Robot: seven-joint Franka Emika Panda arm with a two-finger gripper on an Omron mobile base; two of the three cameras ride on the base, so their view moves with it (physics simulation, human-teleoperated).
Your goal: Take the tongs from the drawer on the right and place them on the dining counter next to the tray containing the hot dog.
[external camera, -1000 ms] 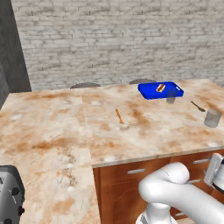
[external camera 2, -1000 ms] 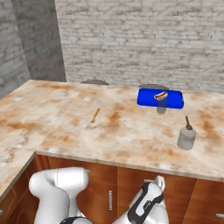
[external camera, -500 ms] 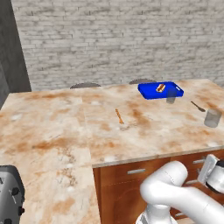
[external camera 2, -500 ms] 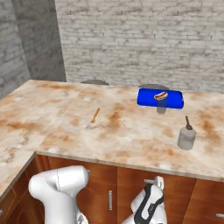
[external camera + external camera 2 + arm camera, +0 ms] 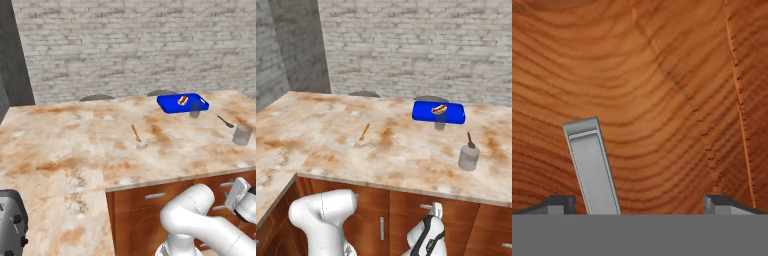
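Wood and brushed metal before my claw

My drawer (image 5: 662,90) front is smooth reddish-brown grained wood; its handle (image 5: 592,167) looks matt silver metal; the dining counter (image 5: 75,150) is polished marbled stone.

arm's wrist (image 5: 239,195) shifted right, elbow risen slightly

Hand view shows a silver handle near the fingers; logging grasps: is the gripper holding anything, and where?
Nothing held: gripper open, drawer handle between its fingertips.
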